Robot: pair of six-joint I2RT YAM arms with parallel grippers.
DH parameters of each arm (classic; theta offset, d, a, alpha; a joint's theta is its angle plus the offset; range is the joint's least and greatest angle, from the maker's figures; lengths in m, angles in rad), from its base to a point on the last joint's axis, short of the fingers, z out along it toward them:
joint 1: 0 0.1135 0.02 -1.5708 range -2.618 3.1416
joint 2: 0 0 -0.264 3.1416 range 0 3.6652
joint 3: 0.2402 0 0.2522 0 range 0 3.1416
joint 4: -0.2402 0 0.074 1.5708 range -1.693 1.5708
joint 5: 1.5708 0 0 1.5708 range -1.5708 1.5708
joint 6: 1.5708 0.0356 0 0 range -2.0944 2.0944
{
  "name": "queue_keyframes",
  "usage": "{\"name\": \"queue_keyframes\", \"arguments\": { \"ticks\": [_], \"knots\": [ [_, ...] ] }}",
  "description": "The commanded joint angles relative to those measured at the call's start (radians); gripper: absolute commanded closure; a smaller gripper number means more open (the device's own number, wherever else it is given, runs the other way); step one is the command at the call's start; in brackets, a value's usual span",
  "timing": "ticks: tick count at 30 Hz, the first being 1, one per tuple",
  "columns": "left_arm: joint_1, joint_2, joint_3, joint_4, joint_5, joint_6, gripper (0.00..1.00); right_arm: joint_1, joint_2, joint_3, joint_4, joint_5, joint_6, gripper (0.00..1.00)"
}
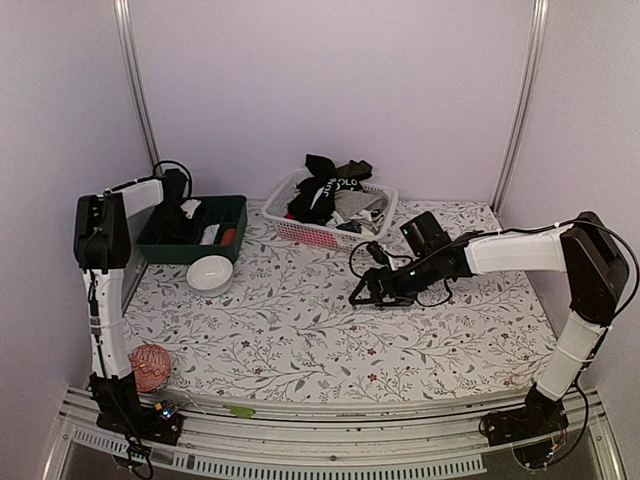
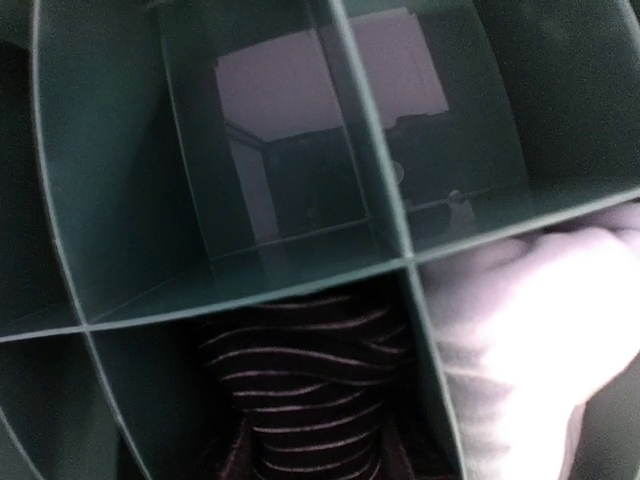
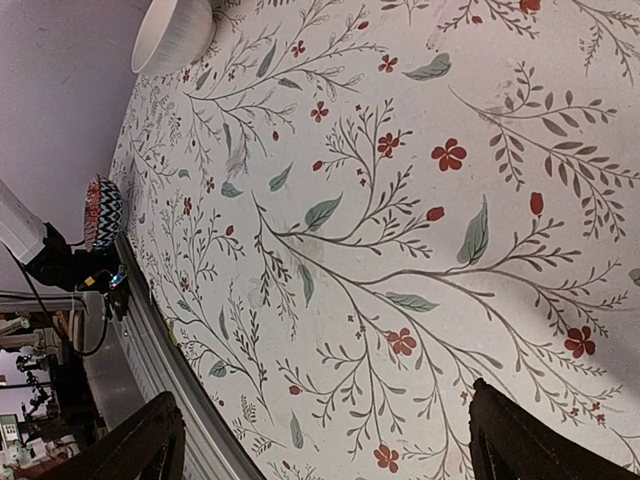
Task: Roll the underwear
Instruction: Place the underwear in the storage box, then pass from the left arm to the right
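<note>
Several pieces of underwear (image 1: 330, 190), black, white and grey, lie heaped in a white lattice basket (image 1: 300, 232) at the back middle. My left gripper (image 1: 186, 212) is down inside a green divided box (image 1: 240, 218). In the left wrist view a dark rolled piece with thin pale stripes (image 2: 310, 390) sits in a compartment right before the camera, and a white cloth (image 2: 530, 340) fills the compartment to its right. The left fingers show dimly at the bottom edge. My right gripper (image 1: 362, 285) is open and empty, low over the floral tablecloth, with its fingertips (image 3: 160, 430) wide apart.
A white bowl (image 1: 210, 272) stands in front of the green box and also shows in the right wrist view (image 3: 175, 30). A red patterned ball (image 1: 150, 366) lies at the near left corner. The table's metal front rail (image 1: 330, 420) runs along the near edge.
</note>
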Motion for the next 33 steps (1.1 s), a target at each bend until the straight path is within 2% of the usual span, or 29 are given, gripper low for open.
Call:
{"name": "queue_keyframes", "arguments": {
  "ticks": [1, 8, 10, 12, 19, 23, 29, 33],
  "knots": [
    [0.008, -0.022, 0.000, -0.001, 0.017, 0.042, 0.57, 0.001, 0.014, 0.042, -0.011, -0.025, -0.021, 0.01],
    [0.008, -0.109, 0.023, 0.006, 0.024, 0.076, 0.20, 0.001, 0.022, 0.079, -0.007, -0.020, -0.037, 0.01],
    [0.008, -0.124, 0.049, -0.002, 0.018, 0.082, 0.14, 0.001, 0.023, 0.086, -0.011, -0.017, -0.044, 0.01],
    [0.009, -0.142, 0.079, -0.007, 0.019, 0.100, 0.05, 0.001, 0.015, 0.091, -0.013, -0.009, -0.050, 0.01],
    [-0.005, -0.242, 0.212, 0.041, 0.065, 0.182, 0.04, -0.012, -0.051, 0.160, -0.033, 0.124, -0.071, 0.01],
    [-0.013, -0.308, 0.280, 0.080, 0.146, 0.133, 0.04, -0.035, -0.136, 0.202, -0.029, 0.256, -0.080, 0.01],
    [-0.028, -0.452, 0.191, 0.128, 0.270, 0.106, 0.04, -0.052, -0.308, 0.182, 0.039, 0.525, -0.047, 0.01],
    [-0.051, -0.549, 0.023, 0.167, 0.293, 0.048, 0.04, -0.054, -0.432, 0.071, 0.120, 0.635, 0.019, 0.01]
  ]
}}
